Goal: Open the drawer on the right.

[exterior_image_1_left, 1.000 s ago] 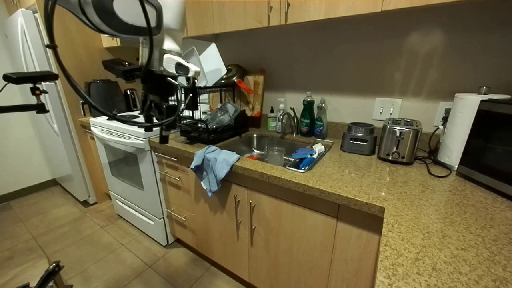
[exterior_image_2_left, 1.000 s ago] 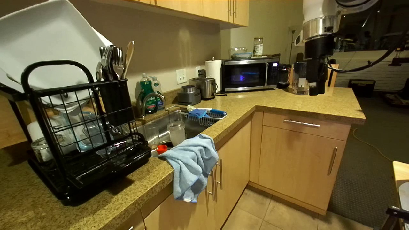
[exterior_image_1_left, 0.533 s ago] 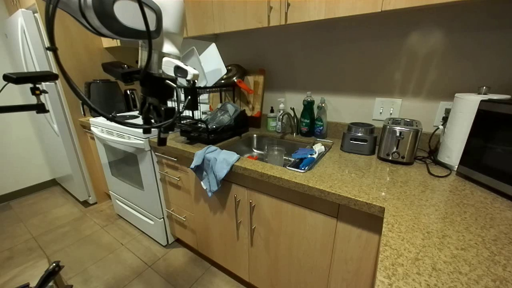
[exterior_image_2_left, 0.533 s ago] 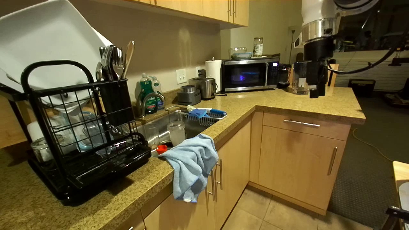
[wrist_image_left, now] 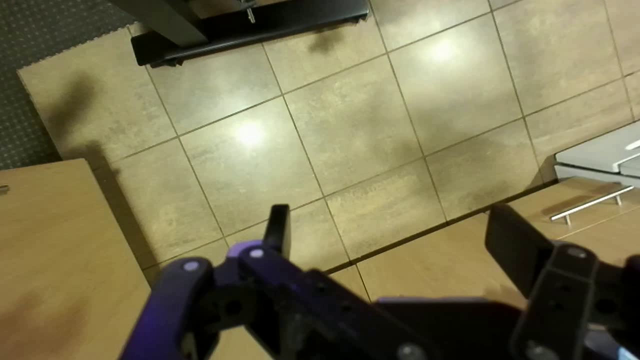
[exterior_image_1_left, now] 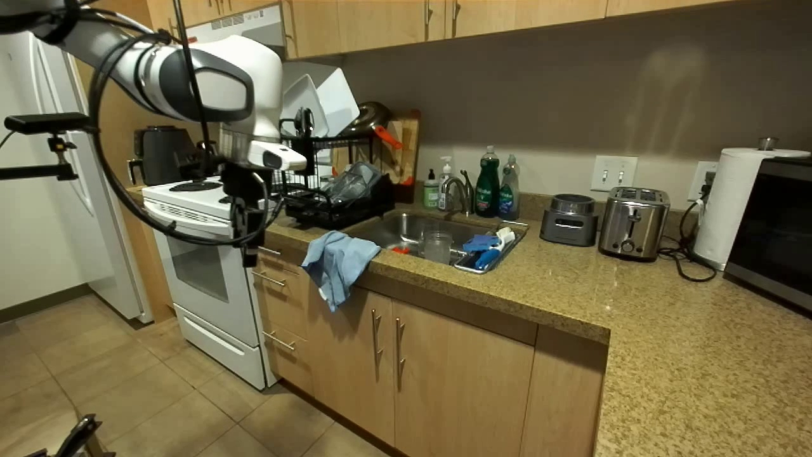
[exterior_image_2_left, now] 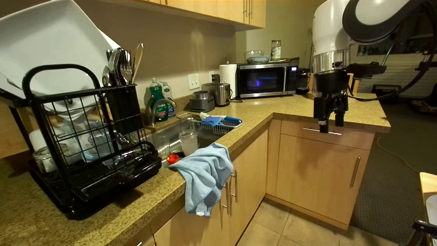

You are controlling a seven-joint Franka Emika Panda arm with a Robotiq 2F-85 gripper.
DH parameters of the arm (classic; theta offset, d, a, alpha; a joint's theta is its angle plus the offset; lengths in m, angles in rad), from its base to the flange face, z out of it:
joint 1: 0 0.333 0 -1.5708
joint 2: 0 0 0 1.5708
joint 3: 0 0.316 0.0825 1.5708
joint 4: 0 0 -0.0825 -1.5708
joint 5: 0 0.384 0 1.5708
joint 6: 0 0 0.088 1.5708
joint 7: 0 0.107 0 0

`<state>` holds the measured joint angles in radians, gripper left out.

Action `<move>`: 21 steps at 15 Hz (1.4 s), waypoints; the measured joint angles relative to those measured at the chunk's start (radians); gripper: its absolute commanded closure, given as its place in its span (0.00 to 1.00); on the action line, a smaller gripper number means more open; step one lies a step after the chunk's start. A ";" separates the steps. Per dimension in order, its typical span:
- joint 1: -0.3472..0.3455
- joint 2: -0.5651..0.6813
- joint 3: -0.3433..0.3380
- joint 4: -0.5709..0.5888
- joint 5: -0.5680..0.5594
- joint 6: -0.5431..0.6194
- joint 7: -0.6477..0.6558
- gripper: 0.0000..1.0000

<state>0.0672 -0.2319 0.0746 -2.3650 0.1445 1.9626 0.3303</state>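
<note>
The drawer (exterior_image_2_left: 355,138) is a wide, shallow light-wood front below the countertop, flush with the cabinet and closed. Its slim metal handle (exterior_image_2_left: 309,129) runs level across it, partly covered by my gripper (exterior_image_2_left: 331,125) in that exterior view. My gripper points down with two black fingers spread and nothing between them. How far it stands from the handle I cannot tell. In the wrist view the gripper (wrist_image_left: 391,220) is open over floor tiles and lower cabinet fronts; the drawer's handle does not show between the fingers there. The arm also shows in the remaining exterior view, where the drawer is hidden.
The countertop edge (exterior_image_2_left: 327,121) juts out above the drawer. A door with a vertical handle (exterior_image_2_left: 355,172) is beneath it. A blue towel (exterior_image_2_left: 206,177) hangs by the sink (exterior_image_1_left: 406,223). In the wrist view, a black stand foot (wrist_image_left: 280,25) rests on the tiles.
My gripper has come down from above the counter to about the drawer handle's height in the picture. The wrist has turned, so both fingers now show apart. The drawer has not moved.
</note>
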 measured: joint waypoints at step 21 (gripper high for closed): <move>-0.054 0.595 -0.178 0.409 -0.853 -0.002 0.364 0.00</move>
<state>0.0129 0.3630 -0.1038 -1.9557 -0.7081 1.9610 0.6944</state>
